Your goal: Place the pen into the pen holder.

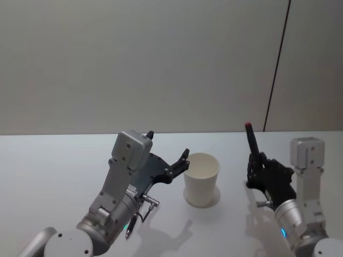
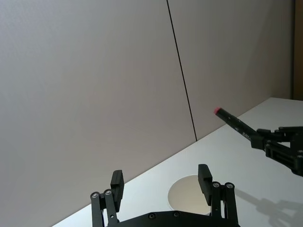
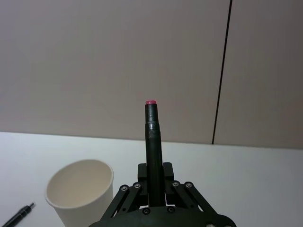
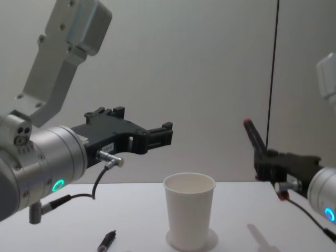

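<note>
The pen [image 1: 251, 140] is black with a pink-red end, and my right gripper [image 1: 258, 170] is shut on its lower part, holding it nearly upright. It hangs to the right of the pen holder [image 1: 201, 179], a white paper cup standing open and empty mid-table. In the right wrist view the pen [image 3: 152, 137] rises between the fingers, with the cup [image 3: 80, 189] off to one side. My left gripper [image 1: 184, 160] hovers open just left of the cup's rim, holding nothing. The chest view shows the left gripper [image 4: 167, 133] above the cup [image 4: 189, 210] and the pen [image 4: 254, 136] to the right.
A second black pen [image 4: 106, 241] lies flat on the white table [image 1: 59, 166], left of the cup and under my left arm. A plain wall with a dark vertical seam [image 1: 276, 64] stands behind the table.
</note>
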